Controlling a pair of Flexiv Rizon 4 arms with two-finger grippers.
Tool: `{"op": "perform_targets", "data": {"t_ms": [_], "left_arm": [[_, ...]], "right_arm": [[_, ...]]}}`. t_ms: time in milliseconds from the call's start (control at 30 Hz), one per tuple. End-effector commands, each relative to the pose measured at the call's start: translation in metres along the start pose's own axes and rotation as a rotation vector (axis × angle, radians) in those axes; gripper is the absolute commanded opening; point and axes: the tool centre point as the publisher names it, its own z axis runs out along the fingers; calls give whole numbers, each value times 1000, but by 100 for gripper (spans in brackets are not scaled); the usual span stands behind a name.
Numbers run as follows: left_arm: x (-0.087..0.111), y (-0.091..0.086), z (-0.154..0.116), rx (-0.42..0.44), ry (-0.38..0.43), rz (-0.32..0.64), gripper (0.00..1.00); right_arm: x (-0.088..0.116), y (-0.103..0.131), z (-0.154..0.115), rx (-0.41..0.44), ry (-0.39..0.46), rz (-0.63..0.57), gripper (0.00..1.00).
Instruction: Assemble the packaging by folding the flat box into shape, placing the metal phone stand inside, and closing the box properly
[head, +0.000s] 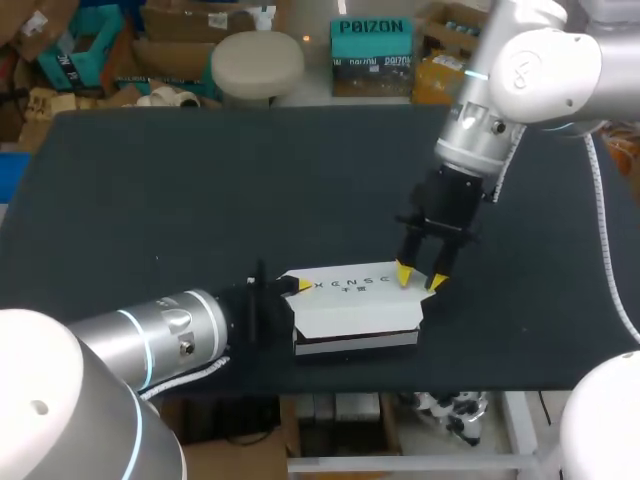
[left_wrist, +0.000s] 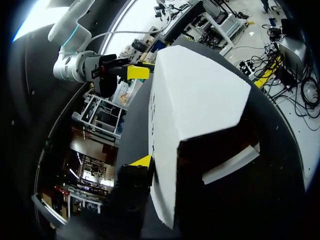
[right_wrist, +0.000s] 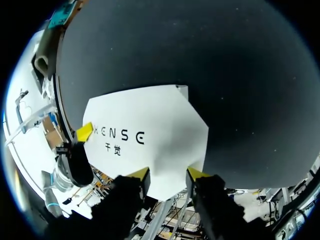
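The white box (head: 355, 305) lies near the table's front edge, its printed lid (right_wrist: 150, 130) folded over the white body. My right gripper (head: 420, 277) comes down from above at the lid's right end. In the right wrist view the right gripper (right_wrist: 168, 175) has the lid's tapered flap between its yellow fingertips (right_wrist: 140, 173), which touch it from both sides. My left gripper (head: 298, 286) sits low against the box's left end, and the lid (left_wrist: 195, 100) hides part of the left gripper (left_wrist: 145, 162). No metal phone stand shows in any view.
The black table top (head: 200, 180) stretches bare behind and to both sides of the box. Its front edge (head: 400, 375) runs just below the box. My left arm (head: 150, 335) lies low along the front left.
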Motion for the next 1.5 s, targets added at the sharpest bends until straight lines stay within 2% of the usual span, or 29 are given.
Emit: {"op": "perform_targets", "data": {"t_ms": [33,400,633,1133,1333,1400,1433,1467,1500], "left_arm": [[4,-5,1,-80,-15,3,21],[5,-6,-10,-78,-34,11,24],[7,-5,-19,-91,-43,22,33],[19,2,-59,-193,-43,23,36],[19,5,-77,-246,-6,9,42],[17,8,-81,-256,28,5,50],[16,8,-83,-259,37,8,81],[14,9,-86,-267,43,4,98],[13,10,-88,-269,56,7,100]], "right_arm": [[-1,0,2,-2,3,0,48],[-2,1,2,-6,5,4,48],[-1,1,2,-10,12,2,48],[1,0,0,-24,30,-3,49],[0,0,0,-28,34,-5,49],[0,-1,1,-29,36,-6,49],[0,-1,2,-29,37,-7,49],[0,-1,2,-28,37,-7,49],[0,-1,2,-28,38,-7,49]]}}
